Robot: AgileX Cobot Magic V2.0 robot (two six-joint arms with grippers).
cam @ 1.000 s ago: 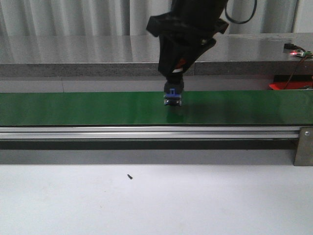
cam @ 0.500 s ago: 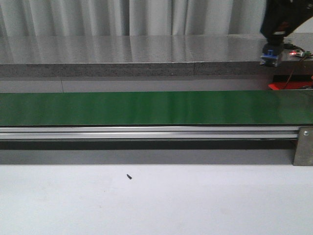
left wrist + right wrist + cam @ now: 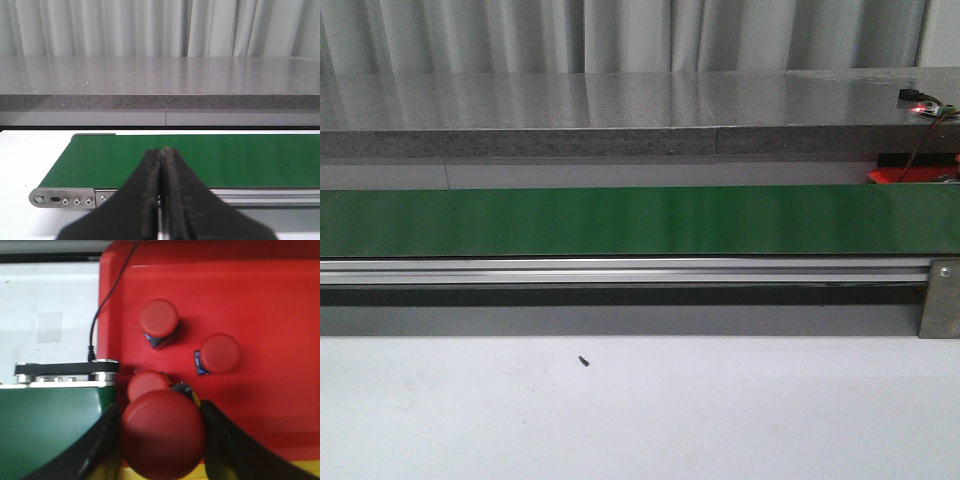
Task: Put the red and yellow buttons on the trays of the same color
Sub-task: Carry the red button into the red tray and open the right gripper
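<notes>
Over the conveyor in the front view, only bare green belt (image 3: pixel 640 220); no arm, no button, a sliver of red tray (image 3: pixel 910 175) at far right.

Ahead of the left gripper (image 3: pixel 161 200), pressed together on nothing, just belt.

Between the right gripper (image 3: pixel 162 440) fingers, pinched, 1 red button (image 3: pixel 162 432), hovering above the red tray (image 3: pixel 270 300). Beyond the fingertips, 3 red buttons (image 3: pixel 159 319) already in it. Probably light, rigid, smooth-capped; best gripped on the body beneath the cap.
</notes>
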